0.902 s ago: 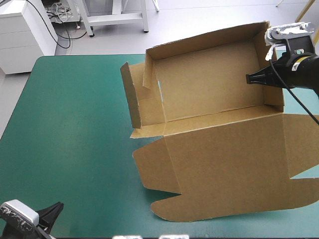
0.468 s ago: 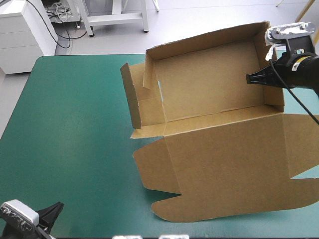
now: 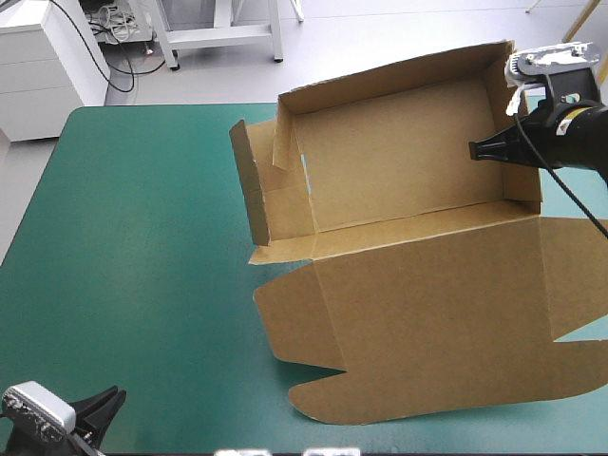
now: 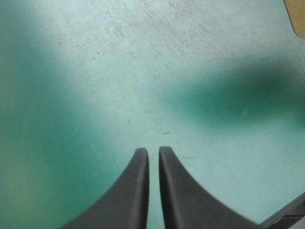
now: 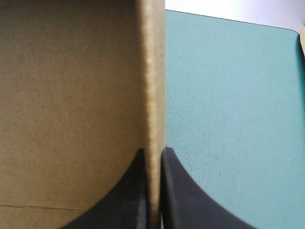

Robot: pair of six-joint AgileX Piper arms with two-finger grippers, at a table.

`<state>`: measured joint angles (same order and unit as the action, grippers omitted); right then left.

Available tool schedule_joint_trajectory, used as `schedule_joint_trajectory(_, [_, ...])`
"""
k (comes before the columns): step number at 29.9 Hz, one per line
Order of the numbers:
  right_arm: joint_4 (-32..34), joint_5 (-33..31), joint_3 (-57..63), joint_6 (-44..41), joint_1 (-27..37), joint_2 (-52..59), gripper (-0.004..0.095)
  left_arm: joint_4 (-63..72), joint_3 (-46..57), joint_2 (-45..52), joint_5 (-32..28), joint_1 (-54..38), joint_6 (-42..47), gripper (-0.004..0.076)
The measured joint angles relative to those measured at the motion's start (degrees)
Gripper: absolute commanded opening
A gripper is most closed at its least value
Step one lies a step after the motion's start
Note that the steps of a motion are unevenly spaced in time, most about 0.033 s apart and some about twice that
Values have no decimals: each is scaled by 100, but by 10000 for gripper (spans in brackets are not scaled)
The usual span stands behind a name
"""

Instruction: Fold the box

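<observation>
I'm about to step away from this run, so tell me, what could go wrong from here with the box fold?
The right gripper pinches only the right wall of the box; a pull may bend that wall or drag the whole box. The left end flap stands loose and untucked, so it may fall outward. The left gripper sits far from the box, so nothing steadies that side.

Box (image 3: 399, 171) on the right half of our table (image 3: 142, 237), with 2 arms at opposite corners.
We see its tray at the far edge and its lid (image 3: 427, 323) flat in front, toward the near edge. The right gripper (image 3: 474, 150) comes in from the right, with the tray's right wall (image 5: 153, 95) between its 2 fingers (image 5: 138, 191). The left gripper (image 3: 112, 397) sits over the near left corner, well apart from the box, fingers together above bare table.
</observation>
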<state>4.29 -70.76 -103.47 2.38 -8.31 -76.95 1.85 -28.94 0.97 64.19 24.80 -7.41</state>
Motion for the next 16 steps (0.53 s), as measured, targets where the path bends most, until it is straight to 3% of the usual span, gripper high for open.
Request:
schedule_joint_trajectory(3, [0, 0, 0, 11, 0, 0, -21, 0, 0, 0, 0, 0, -29, 372])
schedule_joint_trajectory(5, [0, 0, 0, 22, 0, 0, -21, 0, 0, 0, -5, 0, -34, 432])
schedule_joint_trajectory(16, [0, 0, 0, 43, 0, 0, -22, 252, 0, 0, -313, 0, 94, 417])
